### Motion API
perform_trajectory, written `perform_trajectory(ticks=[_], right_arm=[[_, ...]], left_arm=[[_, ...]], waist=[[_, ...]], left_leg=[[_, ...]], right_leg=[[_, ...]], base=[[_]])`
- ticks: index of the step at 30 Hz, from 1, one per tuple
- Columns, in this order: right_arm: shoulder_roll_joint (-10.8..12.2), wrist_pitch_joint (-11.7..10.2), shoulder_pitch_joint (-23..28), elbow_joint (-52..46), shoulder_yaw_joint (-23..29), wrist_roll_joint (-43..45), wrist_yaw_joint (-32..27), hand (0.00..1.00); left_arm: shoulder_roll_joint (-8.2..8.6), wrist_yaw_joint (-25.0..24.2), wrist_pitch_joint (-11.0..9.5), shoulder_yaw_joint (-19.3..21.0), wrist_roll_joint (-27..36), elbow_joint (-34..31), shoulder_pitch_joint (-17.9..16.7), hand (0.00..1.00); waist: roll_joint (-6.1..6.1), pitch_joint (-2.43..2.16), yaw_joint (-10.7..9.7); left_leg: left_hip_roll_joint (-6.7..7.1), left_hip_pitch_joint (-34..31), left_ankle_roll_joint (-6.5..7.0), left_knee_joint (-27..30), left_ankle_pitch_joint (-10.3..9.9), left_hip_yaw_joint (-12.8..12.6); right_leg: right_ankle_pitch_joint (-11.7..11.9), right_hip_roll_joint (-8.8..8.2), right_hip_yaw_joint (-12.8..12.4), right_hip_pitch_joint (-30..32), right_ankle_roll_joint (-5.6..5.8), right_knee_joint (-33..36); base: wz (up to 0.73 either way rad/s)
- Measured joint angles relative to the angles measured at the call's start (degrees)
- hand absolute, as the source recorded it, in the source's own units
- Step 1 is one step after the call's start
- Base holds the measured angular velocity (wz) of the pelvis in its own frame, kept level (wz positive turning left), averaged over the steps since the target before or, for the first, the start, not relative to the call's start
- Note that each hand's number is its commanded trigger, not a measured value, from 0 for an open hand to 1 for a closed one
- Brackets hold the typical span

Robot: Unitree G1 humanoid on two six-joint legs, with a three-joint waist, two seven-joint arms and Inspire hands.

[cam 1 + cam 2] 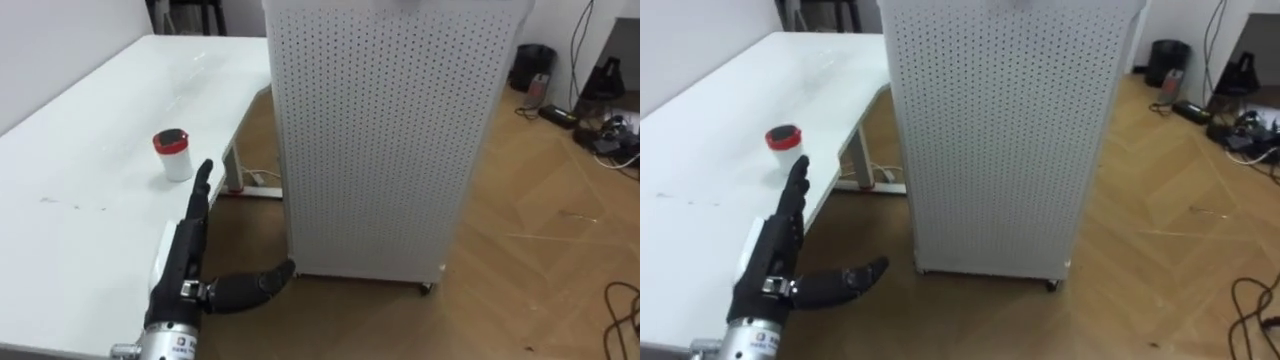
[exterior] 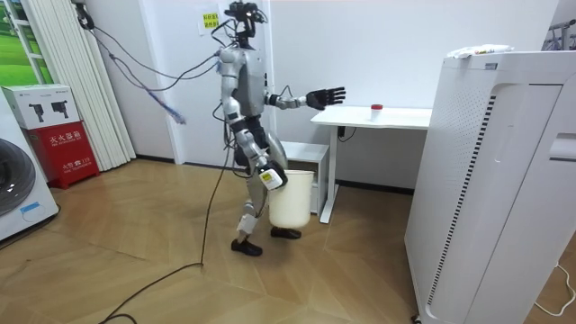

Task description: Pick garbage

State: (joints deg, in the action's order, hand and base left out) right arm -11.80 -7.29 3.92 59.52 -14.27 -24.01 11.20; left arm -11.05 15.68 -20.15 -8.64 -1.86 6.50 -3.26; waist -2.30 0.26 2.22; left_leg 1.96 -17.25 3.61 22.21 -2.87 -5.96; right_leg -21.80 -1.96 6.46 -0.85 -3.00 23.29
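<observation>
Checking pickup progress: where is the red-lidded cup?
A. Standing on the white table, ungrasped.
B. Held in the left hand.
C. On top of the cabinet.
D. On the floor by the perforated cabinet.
A: the red-lidded cup stands on the white table, beside the straight fingertips of the left hand.

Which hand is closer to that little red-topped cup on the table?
Left. The left hand reaches open over the table, just short of the cup; the right hand hangs low beside a white bin, far from it.
</observation>
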Motion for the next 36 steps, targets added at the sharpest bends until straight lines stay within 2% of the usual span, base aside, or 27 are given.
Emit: perform_trajectory(ticks=[1,3,4,5,6,8,9,10,11,12,13,14,15,16,17,18,19,20,21,24,25,29,36], right_arm=[[0.0,-0.2,0.0,0.0,-0.1,0.0,0.0,1.00],[0.2,-0.2,-0.1,-0.1,-0.2,0.1,0.0,1.00],[0.2,-0.2,0.0,-0.8,-0.3,0.2,0.0,1.00],[0.1,-0.2,0.0,-1.5,-0.3,0.2,0.0,1.00],[0.1,-0.2,0.0,-2.8,-0.2,0.3,0.1,1.00],[0.0,-0.2,-0.2,-3.5,-0.2,0.3,0.1,1.00],[0.2,-0.2,-0.4,-3.6,-0.2,0.2,0.0,1.00],[0.2,-0.2,-0.6,-3.6,-0.2,0.3,-0.2,1.00],[0.2,-0.2,-0.6,-3.7,-0.2,0.3,-0.4,1.00],[0.1,-0.2,-0.7,-3.7,-0.1,0.6,-0.6,1.00],[-0.1,-0.2,-1.0,-3.7,-0.1,0.6,-0.5,1.00],[-0.2,-0.2,-1.1,-3.7,-0.1,0.5,-0.4,1.00],[-0.2,-0.4,-1.1,-3.7,-0.2,0.6,-0.2,1.00],[-0.2,-0.4,-0.9,-3.7,-0.4,0.6,-0.1,1.00],[-0.2,-0.4,-0.8,-3.7,-0.5,0.9,-0.1,1.00],[-0.2,-0.8,-0.9,-3.4,-0.7,1.9,-0.1,1.00],[-0.2,-1.0,-0.7,-2.5,-1.1,2.5,-0.1,1.00],[-0.3,-1.0,-0.9,-2.1,-1.3,2.6,-0.1,1.00],[-0.1,-1.0,-1.1,-1.9,-1.4,2.6,0.0,1.00],[0.1,-1.0,-1.1,-1.7,-1.4,3.0,1.1,1.00],[0.1,-1.0,-1.1,-1.7,-1.4,3.0,1.6,1.00],[0.0,-1.0,-1.2,-1.7,-1.3,2.9,1.7,1.00],[0.6,-1.0,-1.2,-1.6,-1.4,2.9,3.0,1.00]], left_arm=[[0.00,0.0,-0.2,0.4,0.0,0.0,0.0,0.00],[0.03,0.0,-0.2,0.8,0.0,0.0,0.0,0.00],[0.13,0.0,-0.2,1.1,0.1,0.0,0.0,0.00],[0.15,0.0,-0.2,1.4,0.0,0.0,0.0,0.00],[0.19,0.0,-0.2,2.0,-0.1,-0.1,0.0,0.00],[0.19,0.3,-0.2,2.1,-0.3,-0.3,0.0,0.00],[0.19,1.2,-0.2,2.0,-1.4,-0.4,0.1,0.00],[0.25,2.1,-0.2,1.8,-2.2,-0.5,0.1,0.00],[0.30,2.5,-0.2,1.7,-2.4,-0.6,0.1,0.00],[0.34,3.7,-0.2,1.7,-2.8,-0.9,0.2,0.00],[0.27,5.0,-0.3,1.8,-2.8,-1.2,0.3,0.00],[0.17,5.4,-0.4,1.8,-2.8,-1.4,0.5,0.00],[0.00,5.9,-0.9,1.8,-2.8,-1.6,1.0,0.00],[-0.08,6.7,-1.9,1.8,-2.8,-1.6,1.1,0.00],[-0.14,7.1,-2.3,1.8,-2.8,-1.6,1.1,0.00],[-0.29,8.0,-2.6,1.8,-2.7,-1.8,1.2,0.00],[-0.21,8.6,-2.6,1.4,-2.8,-1.9,0.9,0.00],[-0.20,8.8,-2.6,1.5,-2.8,-2.2,0.9,0.00],[-0.22,9.2,-2.7,1.9,-2.9,-3.2,0.9,0.00],[-0.23,10.5,-2.9,1.9,-4.2,-4.2,0.7,0.00],[-0.23,10.7,-2.9,1.9,-4.7,-4.8,0.5,0.00],[-0.22,11.2,-2.9,1.8,-5.4,-5.8,0.4,0.00],[-0.24,11.8,-2.9,1.6,-5.7,-6.2,-0.3,0.00]], waist=[[-0.14,0.07,0.4],[-0.48,0.18,1.1],[-0.57,0.24,1.6],[-0.54,0.24,1.7],[-0.42,0.23,1.9],[-0.30,0.21,2.1],[-0.35,0.27,2.1],[-0.14,0.30,2.4],[0.28,0.48,2.3],[0.91,0.57,2.5],[1.87,0.57,2.7],[2.28,0.69,2.5],[2.62,0.73,2.5],[2.54,0.75,2.5],[2.31,0.68,2.5],[1.96,0.81,2.0],[2.04,0.45,1.3],[1.96,0.34,1.8],[1.84,0.42,2.7],[0.81,0.81,3.0],[0.38,0.75,3.0],[-0.15,0.78,3.0],[-0.56,0.81,3.0]], left_leg=[[0.27,0.0,0.08,1.3,-1.4,-0.2],[0.84,0.5,0.34,2.4,-2.9,-0.2],[0.82,0.7,0.65,3.8,-4.2,-1.2],[0.72,0.6,0.75,4.6,-5.0,-1.6],[0.70,0.6,0.91,6.0,-6.5,-1.7],[0.82,1.3,1.06,6.5,-8.9,-1.9],[1.11,2.3,1.41,6.6,-10.3,-1.7],[1.45,3.2,1.85,6.4,-11.1,-1.0],[1.56,3.9,1.96,6.3,-11.4,-0.3],[1.58,4.9,2.05,5.4,-11.6,0.8],[1.48,5.5,2.03,4.6,-11.6,2.2],[1.45,5.7,2.03,4.4,-11.5,3.0],[1.49,6.0,1.93,3.8,-11.5,4.2],[1.73,6.7,1.74,3.2,-11.4,5.2],[1.93,7.0,1.68,2.9,-11.4,5.6],[2.55,7.6,1.18,2.9,-11.7,7.0],[2.43,8.3,0.64,2.7,-11.7,8.6],[2.11,8.7,0.27,1.8,-11.5,8.8],[1.51,9.6,-0.42,0.1,-11.2,9.0],[0.06,11.8,-1.36,-2.5,-10.6,9.5],[-0.35,12.2,-1.50,-2.9,-10.6,9.7],[-0.68,13.0,-1.55,-3.2,-10.6,10.1],[-0.64,14.3,-1.57,-5.2,-10.6,9.7]], right_leg=[[-0.2,-0.44,0.0,-0.7,0.38,-0.4],[-0.4,-1.19,0.0,-1.8,0.76,-0.5],[-0.6,-1.61,0.2,-2.5,1.10,-0.3],[-0.7,-1.77,0.8,-2.7,1.34,0.0],[-1.0,-2.28,2.5,-2.9,1.90,2.0],[-1.1,-3.31,3.9,-1.0,2.47,9.0],[-0.1,-4.57,4.8,1.4,4.01,16.1],[2.7,-5.71,4.8,4.2,5.44,22.4],[4.3,-5.96,4.9,5.5,5.67,25.1],[4.2,-6.05,4.7,7.6,5.90,27.8],[2.0,-6.04,4.7,9.9,5.60,27.1],[1.3,-6.01,4.6,11.2,5.50,26.0],[0.9,-6.04,3.9,13.4,5.56,21.8],[1.2,-5.96,2.4,14.4,5.70,14.7],[2.0,-5.94,1.5,14.5,5.64,10.9],[8.1,-5.95,0.4,14.9,6.14,5.6],[9.0,-5.79,0.8,13.8,5.41,4.3],[9.1,-5.46,1.2,13.3,5.14,3.5],[9.4,-4.86,2.0,12.3,4.66,2.3],[9.9,-3.49,3.4,9.0,3.72,-1.1],[10.1,-2.93,4.0,8.2,3.54,-2.3],[10.1,-2.27,4.7,6.6,3.41,-3.8],[10.4,-2.20,4.6,5.8,3.67,-4.9]], base=[[-0.05],[-0.12],[-0.15],[-0.13],[0.00],[0.14],[0.30],[0.33],[0.27],[0.26],[0.29],[0.45],[0.57],[0.57],[0.61],[0.73],[0.65],[0.36],[0.00],[0.14],[0.11],[0.04],[0.00]])
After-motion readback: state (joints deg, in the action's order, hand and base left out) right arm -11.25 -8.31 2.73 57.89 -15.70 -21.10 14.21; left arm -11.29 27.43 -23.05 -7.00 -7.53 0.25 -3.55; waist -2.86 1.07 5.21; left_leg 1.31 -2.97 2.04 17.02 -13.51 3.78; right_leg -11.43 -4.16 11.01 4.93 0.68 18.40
